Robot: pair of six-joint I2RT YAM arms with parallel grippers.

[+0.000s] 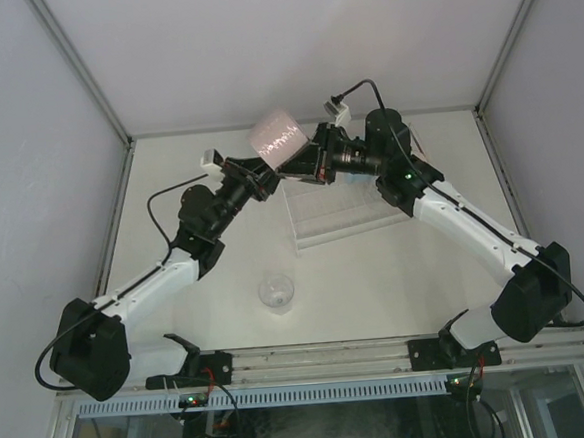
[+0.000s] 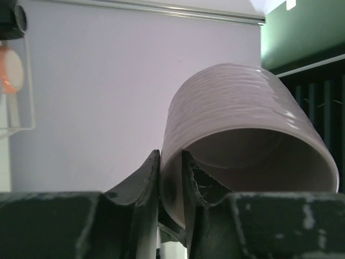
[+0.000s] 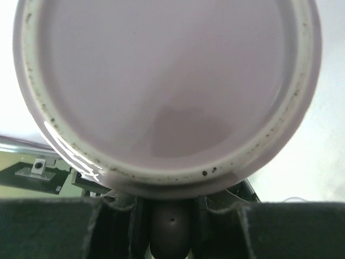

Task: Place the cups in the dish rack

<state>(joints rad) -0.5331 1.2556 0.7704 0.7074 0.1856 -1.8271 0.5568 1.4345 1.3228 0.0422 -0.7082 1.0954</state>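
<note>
The mauve mug (image 1: pixel 278 136) is held in the air above the far left corner of the clear dish rack (image 1: pixel 337 214). My left gripper (image 1: pixel 267 173) is shut on its rim wall, one finger inside and one outside, as the left wrist view (image 2: pixel 171 156) shows on the mug (image 2: pixel 242 108). My right gripper (image 1: pixel 306 161) faces the mug's base (image 3: pixel 167 81), its fingers closed on either side of the handle (image 3: pixel 170 229). A clear glass tumbler (image 1: pixel 276 291) stands on the table in front of the rack. Other cups show at the left edge of the left wrist view.
A bit of light blue (image 1: pixel 354 176) shows under the right wrist at the rack's far edge. An orange-and-white cup (image 2: pixel 9 70) shows at the left edge of the left wrist view. Grey walls enclose the white table (image 1: pixel 406 271).
</note>
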